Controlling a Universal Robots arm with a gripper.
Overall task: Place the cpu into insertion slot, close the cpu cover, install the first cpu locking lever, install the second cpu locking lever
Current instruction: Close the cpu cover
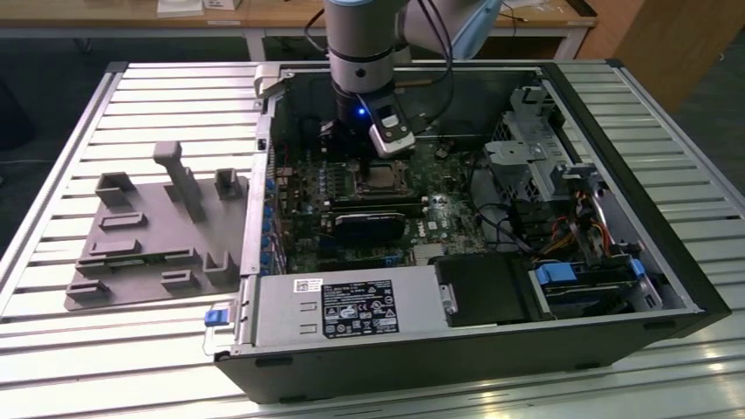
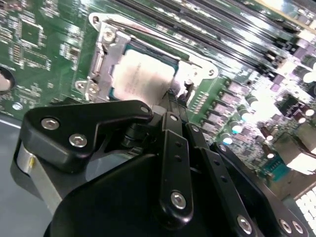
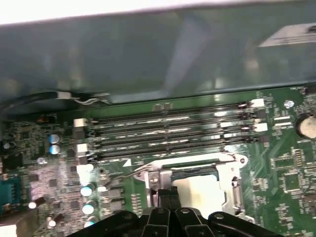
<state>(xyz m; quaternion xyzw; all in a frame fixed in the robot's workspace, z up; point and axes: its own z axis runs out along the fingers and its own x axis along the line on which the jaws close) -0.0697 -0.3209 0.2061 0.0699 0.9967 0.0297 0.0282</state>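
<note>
The cpu [image 2: 143, 79], a pale silver square, lies in the insertion slot [image 3: 163, 174] on the green board; it appears again in the first wrist view [image 3: 203, 190]. The cpu cover [image 2: 105, 55], a silver frame, lies flat around it. A thin wire locking lever [image 2: 163, 42] runs along one side of the socket, and another wire lever [image 3: 121, 174] angles out from a corner. My gripper [image 2: 174, 101] stands at the socket's edge, its black fingers pressed together beside the cpu; I cannot tell whether they touch a lever. In the exterior view the gripper [image 1: 366, 157] hangs just above the socket [image 1: 379, 179].
Several long memory slots [image 3: 168, 133] run beside the socket, under the grey case wall [image 3: 148, 59]. A black block [image 1: 372, 229], the power supply [image 1: 349, 305] and cables [image 1: 570, 236] crowd the case. A grey fixture plate [image 1: 152, 236] lies on the slatted table at the exterior view's left.
</note>
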